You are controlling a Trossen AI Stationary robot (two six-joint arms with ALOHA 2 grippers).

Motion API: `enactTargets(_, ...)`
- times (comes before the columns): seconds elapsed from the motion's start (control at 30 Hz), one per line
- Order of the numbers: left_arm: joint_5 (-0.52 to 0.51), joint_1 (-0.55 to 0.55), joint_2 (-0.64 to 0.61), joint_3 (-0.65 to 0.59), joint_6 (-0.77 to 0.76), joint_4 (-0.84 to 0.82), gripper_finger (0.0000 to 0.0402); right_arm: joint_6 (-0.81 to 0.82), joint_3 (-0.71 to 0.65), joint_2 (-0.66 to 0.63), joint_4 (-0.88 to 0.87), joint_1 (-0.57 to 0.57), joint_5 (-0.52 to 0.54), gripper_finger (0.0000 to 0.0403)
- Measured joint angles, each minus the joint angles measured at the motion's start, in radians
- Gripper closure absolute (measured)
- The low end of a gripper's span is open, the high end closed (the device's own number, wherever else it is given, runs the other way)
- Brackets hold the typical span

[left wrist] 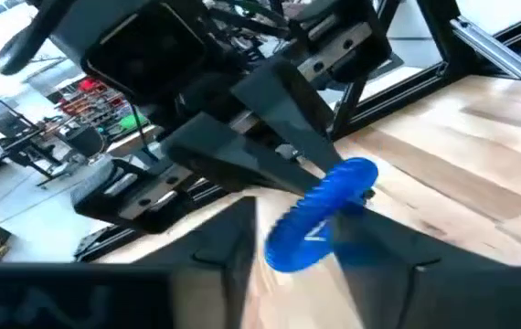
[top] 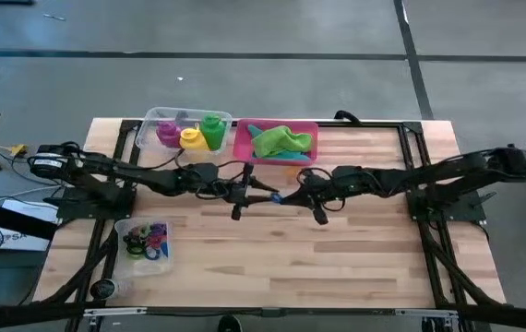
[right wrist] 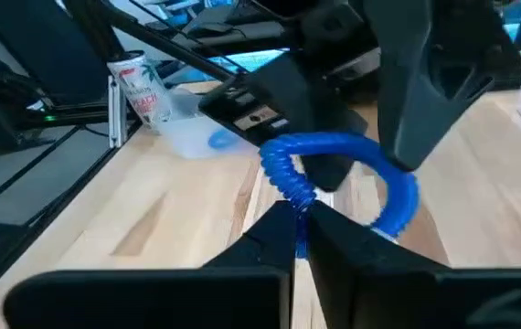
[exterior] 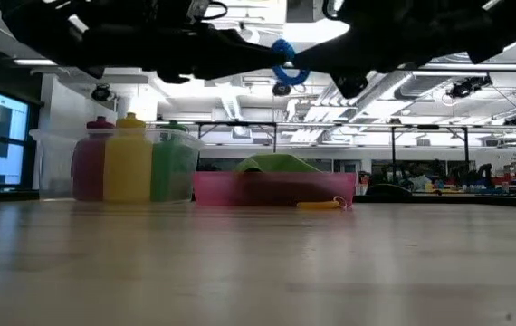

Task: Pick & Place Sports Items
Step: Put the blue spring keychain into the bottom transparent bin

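A blue coiled ring [top: 279, 196] hangs in the air over the middle of the table, between my two grippers; it also shows high in the low view [exterior: 285, 62]. My right gripper [right wrist: 302, 228] comes from the table's right and is shut on the ring. My left gripper [left wrist: 292, 260] comes from the table's left. It is open, with one finger on either side of the ring [left wrist: 324, 215]. Purple, yellow and green bottles [top: 192, 132] stand in a clear tub at the far edge. A green cloth [top: 281, 140] lies in the pink tray [top: 242, 146]. My right gripper pinches the ring's coiled band [right wrist: 290, 187] between its two fingertips, at the side of the ring nearest to it. The fingers lie level and come from the table's right. The ring is lifted clear of the table. My left gripper: I cannot tell whether its fingers touch the ring.
A clear tub [top: 145, 242] with several coloured rings stands at the near left. A small yellow item [exterior: 321, 205] lies in front of the pink tray [exterior: 213, 188]. Bare wood lies below the grippers and toward the near edge.
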Motion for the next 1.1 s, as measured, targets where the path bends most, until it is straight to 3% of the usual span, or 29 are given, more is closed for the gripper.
enactTargets(0.23,0.000,0.000,0.000,0.000,0.001,-0.013,0.0393,-0.004,0.000,0.000,-0.001,0.000,0.008,0.0402)
enactTargets(0.63,-0.002,0.000,0.000,0.000,-0.032,-0.025,0.0398,0.016,0.000,0.000,-0.001,0.000,0.027,0.0398)
enactTargets(0.9,-0.042,0.000,-0.003,0.000,-0.051,-0.084,0.0398,0.043,0.000,0.000,0.008,0.000,0.027,0.0300)
enactTargets(1.1,-0.052,0.000,-0.067,0.000,-0.122,-0.245,0.0398,0.050,-0.001,0.000,0.048,0.000,0.029,0.0229)
